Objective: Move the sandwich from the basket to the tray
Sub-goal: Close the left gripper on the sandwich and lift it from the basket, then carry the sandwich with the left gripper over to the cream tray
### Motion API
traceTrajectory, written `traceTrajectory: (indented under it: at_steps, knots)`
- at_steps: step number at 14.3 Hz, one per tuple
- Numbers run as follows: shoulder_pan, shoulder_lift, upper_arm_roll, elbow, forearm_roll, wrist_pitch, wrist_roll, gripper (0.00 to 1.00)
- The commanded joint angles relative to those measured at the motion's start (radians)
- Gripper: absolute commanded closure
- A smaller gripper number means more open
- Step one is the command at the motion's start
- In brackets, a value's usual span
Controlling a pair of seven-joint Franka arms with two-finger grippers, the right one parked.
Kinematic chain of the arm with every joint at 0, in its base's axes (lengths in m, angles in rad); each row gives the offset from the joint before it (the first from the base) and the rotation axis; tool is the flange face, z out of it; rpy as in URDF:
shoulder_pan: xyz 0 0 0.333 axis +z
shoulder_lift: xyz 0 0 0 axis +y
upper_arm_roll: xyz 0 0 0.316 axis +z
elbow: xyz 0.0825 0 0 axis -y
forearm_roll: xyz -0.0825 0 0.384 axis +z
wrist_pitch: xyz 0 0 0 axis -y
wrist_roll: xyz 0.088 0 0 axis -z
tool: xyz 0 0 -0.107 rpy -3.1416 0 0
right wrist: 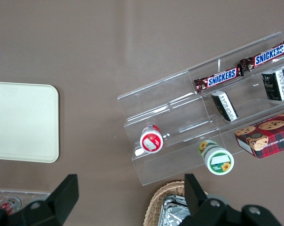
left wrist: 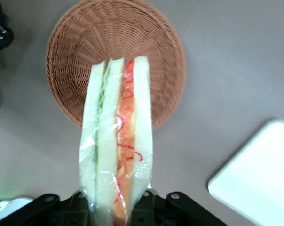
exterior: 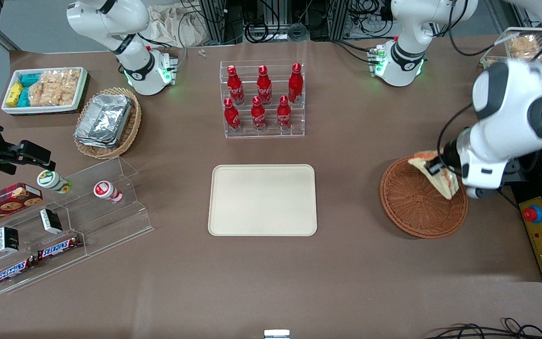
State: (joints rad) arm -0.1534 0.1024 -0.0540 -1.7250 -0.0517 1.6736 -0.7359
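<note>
My left gripper (exterior: 440, 173) hangs above the reddish-brown wicker basket (exterior: 412, 207) and is shut on the sandwich (exterior: 433, 172), a plastic-wrapped wedge of white bread. In the left wrist view the sandwich (left wrist: 118, 141) stands lifted clear of the basket (left wrist: 146, 42), its red, orange and green filling edge showing, with the gripper (left wrist: 117, 207) clamped on its lower end. Nothing else lies in the basket. The cream-beige tray (exterior: 262, 199) rests bare in the middle of the table, toward the parked arm from the basket; one corner of the tray (left wrist: 259, 183) shows in the wrist view.
A clear rack of red bottles (exterior: 262, 100) stands farther from the camera than the tray. A control box with a red button (exterior: 541, 233) lies beside the basket at the working arm's end. Snack shelves (exterior: 64, 221) and a tan foil-tray basket (exterior: 108, 122) sit toward the parked arm's end.
</note>
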Motion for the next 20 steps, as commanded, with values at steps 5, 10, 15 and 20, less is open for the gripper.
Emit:
traceTrajectory:
  at_steps: [5,10,15,20]
  knots:
    - [-0.056,0.140,-0.227,0.079,-0.085,0.125,0.075,1.00]
    - [-0.208,0.305,-0.227,0.084,0.036,0.363,0.055,1.00]
    - [-0.262,0.470,-0.227,0.073,0.186,0.525,-0.034,1.00]
    - [-0.270,0.514,-0.225,0.047,0.196,0.623,-0.040,1.00]
